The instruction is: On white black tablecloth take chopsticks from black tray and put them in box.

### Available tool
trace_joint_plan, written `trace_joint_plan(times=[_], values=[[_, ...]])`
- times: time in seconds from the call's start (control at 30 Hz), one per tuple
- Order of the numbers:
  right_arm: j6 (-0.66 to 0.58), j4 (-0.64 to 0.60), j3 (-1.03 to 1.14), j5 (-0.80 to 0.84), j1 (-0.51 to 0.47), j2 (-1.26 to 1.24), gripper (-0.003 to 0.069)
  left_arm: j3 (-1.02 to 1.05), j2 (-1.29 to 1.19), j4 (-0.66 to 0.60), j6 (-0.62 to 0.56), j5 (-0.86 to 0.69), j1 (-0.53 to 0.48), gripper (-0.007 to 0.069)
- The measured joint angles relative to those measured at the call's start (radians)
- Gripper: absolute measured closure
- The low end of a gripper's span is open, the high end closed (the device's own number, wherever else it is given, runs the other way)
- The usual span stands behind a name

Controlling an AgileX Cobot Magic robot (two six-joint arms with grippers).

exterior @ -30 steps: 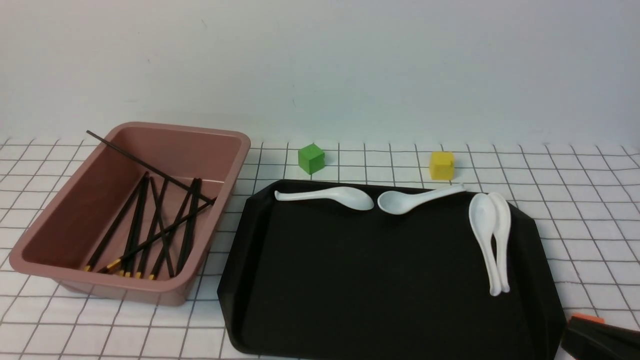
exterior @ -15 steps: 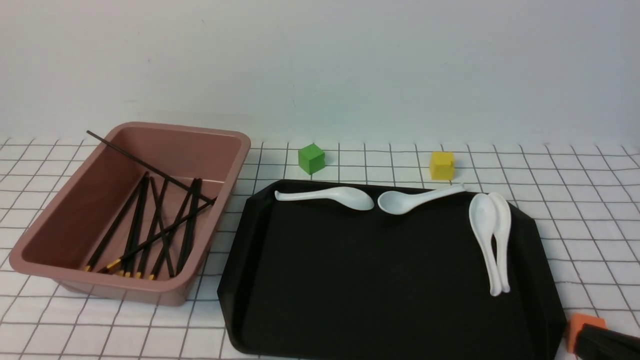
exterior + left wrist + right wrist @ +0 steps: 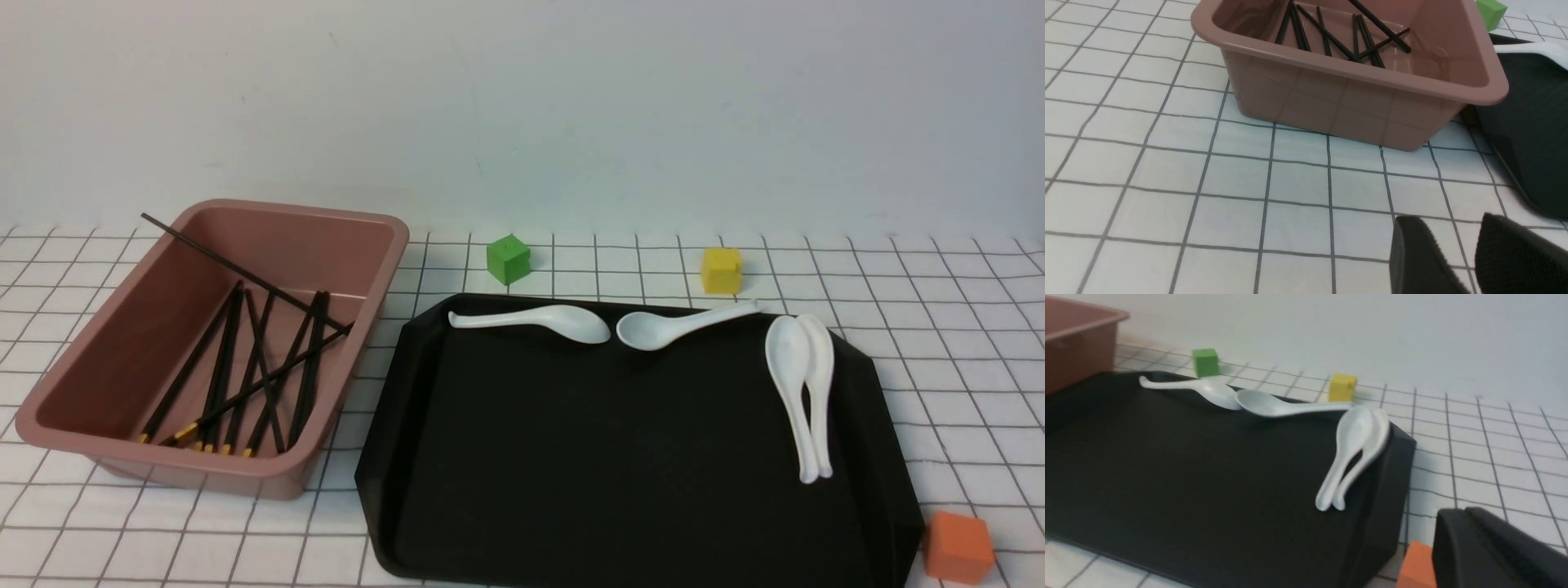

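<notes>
Several black chopsticks (image 3: pixel 245 376) with gold ends lie inside the pink box (image 3: pixel 371 220) at the left, one leaning on its far rim; they also show in the left wrist view (image 3: pixel 1331 34). The black tray (image 3: pixel 588 457) holds only white spoons; I see no chopsticks on it. Neither gripper shows in the front view. My left gripper (image 3: pixel 1447 228) is open and empty over the tablecloth (image 3: pixel 1167 163), on the near side of the box (image 3: pixel 1355 102). My right gripper (image 3: pixel 1457 516) is shut and empty beside the tray's (image 3: pixel 1167 477) right corner.
Several white spoons (image 3: pixel 804 384) lie along the tray's far and right sides. A green cube (image 3: pixel 508 259) and a yellow cube (image 3: pixel 722 270) sit behind the tray. An orange cube (image 3: pixel 958 545) sits at the tray's near right corner, well below my right gripper (image 3: pixel 1414 567).
My right gripper has drawn back out of the front view at the bottom right, uncovering the orange cube. Nothing else has moved.
</notes>
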State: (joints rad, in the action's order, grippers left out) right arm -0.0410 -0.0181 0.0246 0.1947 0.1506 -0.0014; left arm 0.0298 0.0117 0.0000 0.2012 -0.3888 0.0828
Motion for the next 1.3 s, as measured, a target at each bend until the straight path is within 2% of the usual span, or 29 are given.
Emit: trace_joint_plan(times=[0.27, 1.3], values=[[0.0, 0.0, -0.004, 0.161, -0.012, -0.008, 0.0614, 0.0, 0.0, 0.0, 0.0, 0.0, 0.0, 0.0386], [0.0, 0.0, -0.006, 0.17, -0.012, -0.008, 0.0573, 0.0, 0.0, 0.0, 0.0, 0.0, 0.0, 0.0386]])
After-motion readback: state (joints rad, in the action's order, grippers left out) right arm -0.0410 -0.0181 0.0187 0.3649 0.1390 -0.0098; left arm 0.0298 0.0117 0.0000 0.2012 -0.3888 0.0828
